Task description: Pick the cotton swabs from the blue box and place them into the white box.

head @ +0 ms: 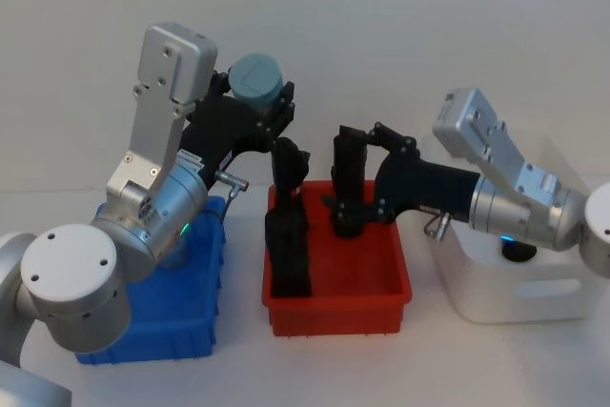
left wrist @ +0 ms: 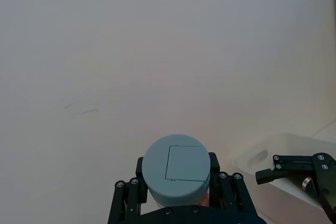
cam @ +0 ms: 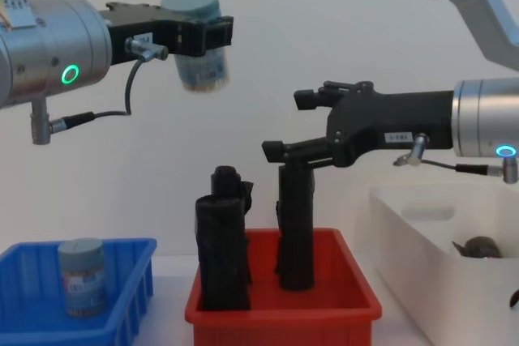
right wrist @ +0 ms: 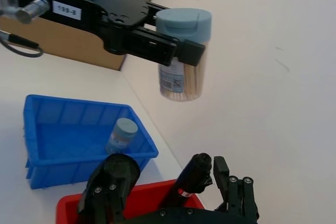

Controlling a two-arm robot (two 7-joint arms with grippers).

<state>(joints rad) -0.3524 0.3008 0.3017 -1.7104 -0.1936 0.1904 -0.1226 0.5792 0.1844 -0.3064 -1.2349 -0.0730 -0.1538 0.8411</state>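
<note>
My left pincer (cam: 199, 38) is raised high, at about 11 o'clock in the head view. Its black fingers are clamped on the sides of one of the tubs of cotton swabs (cam: 197, 38). This tub is a small clear plastic cylinder with a smooth grey-blue lid, a paper label round its wall and pale sticks packed upright inside. It hangs well above the blue box (head: 191, 331), which sits on the white worktop (head: 238, 369) at 8 o'clock. That box is a low bright plastic bin with ribbed sides and a lipped rim. A second tub (cam: 81, 277) of the same make stands upright inside it. At 6 o'clock, just beside the blue box, is a red bin (head: 334, 316) of glossy plastic. It holds at least three tall matte black rolls, all standing about upright. My right pincer (right wrist: 170, 187) reaches in from 3 o'clock over the red bin. Its fingers are apart, with the top of one roll below them, and I cannot tell whether either finger touches it. The white box (head: 515, 293) sits at 4 o'clock, plain and smooth with rounded corners and an oval handle recess. Something small and dark (cam: 478, 247) lies inside it, and I cannot make out what it is.
</note>
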